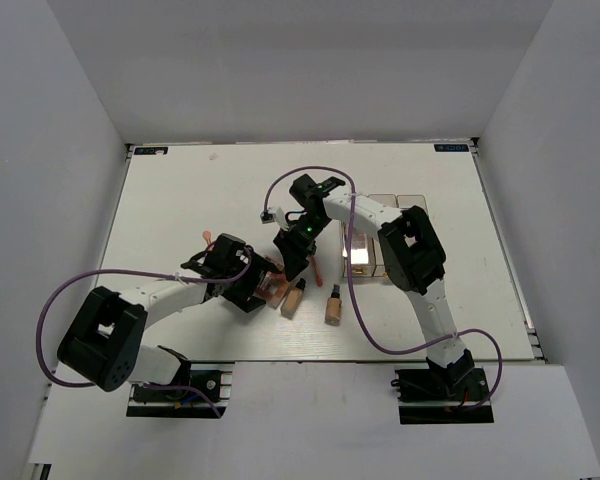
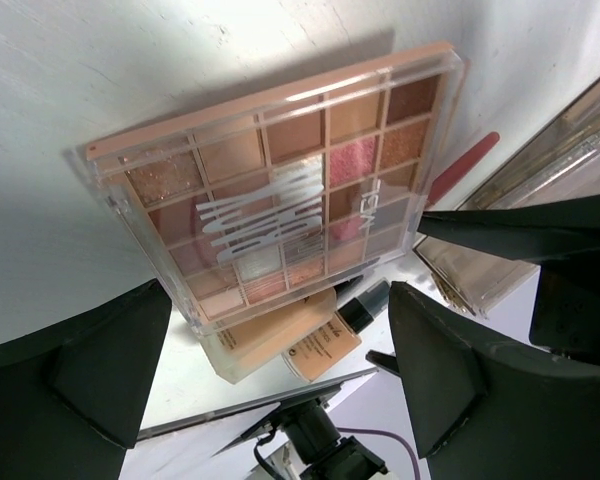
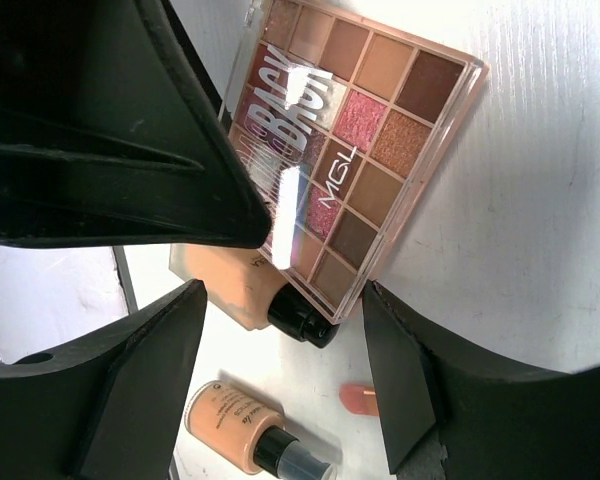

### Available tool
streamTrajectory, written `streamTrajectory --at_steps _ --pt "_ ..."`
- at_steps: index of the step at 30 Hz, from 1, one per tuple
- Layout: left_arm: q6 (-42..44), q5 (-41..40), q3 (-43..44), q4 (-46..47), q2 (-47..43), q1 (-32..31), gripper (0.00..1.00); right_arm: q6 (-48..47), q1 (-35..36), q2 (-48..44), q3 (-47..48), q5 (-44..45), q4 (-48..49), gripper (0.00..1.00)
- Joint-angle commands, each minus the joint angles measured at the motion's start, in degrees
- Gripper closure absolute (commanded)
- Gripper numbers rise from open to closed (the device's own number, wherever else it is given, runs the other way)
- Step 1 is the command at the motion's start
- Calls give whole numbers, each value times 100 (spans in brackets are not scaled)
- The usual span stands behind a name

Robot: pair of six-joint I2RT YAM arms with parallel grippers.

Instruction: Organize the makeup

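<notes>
A clear-lidded eyeshadow palette [image 2: 280, 185] with pink and brown pans lies tilted, one edge resting on a beige bottle with a black cap [image 3: 245, 290]. It also shows in the right wrist view [image 3: 355, 140] and the top view [image 1: 272, 290]. A second beige bottle [image 3: 245, 432] lies beside it on the table [image 1: 333, 305]. A thin pink stick [image 2: 460, 170] lies just past the palette. My left gripper [image 2: 280, 400] is open, its fingers either side of the palette and bottles. My right gripper [image 3: 280, 370] is open above the bottle caps, right next to my left gripper.
The clear three-compartment box [image 1: 380, 238] stands right of the makeup, with something beige in one compartment; its edge shows in the left wrist view [image 2: 570, 135]. Both grippers crowd the same spot mid-table [image 1: 270, 270]. A small pink item [image 1: 208, 238] lies behind my left arm.
</notes>
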Motion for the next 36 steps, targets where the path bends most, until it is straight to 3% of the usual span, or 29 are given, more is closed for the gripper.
streamTrajectory --at_steps 1,36 --pt "-26 112 162 291 -331 -8 2 10 119 -190 197 -341 -254 31" --pt "-26 375 135 150 -683 -8 2 -8 119 -638 -224 -156 -333 31"
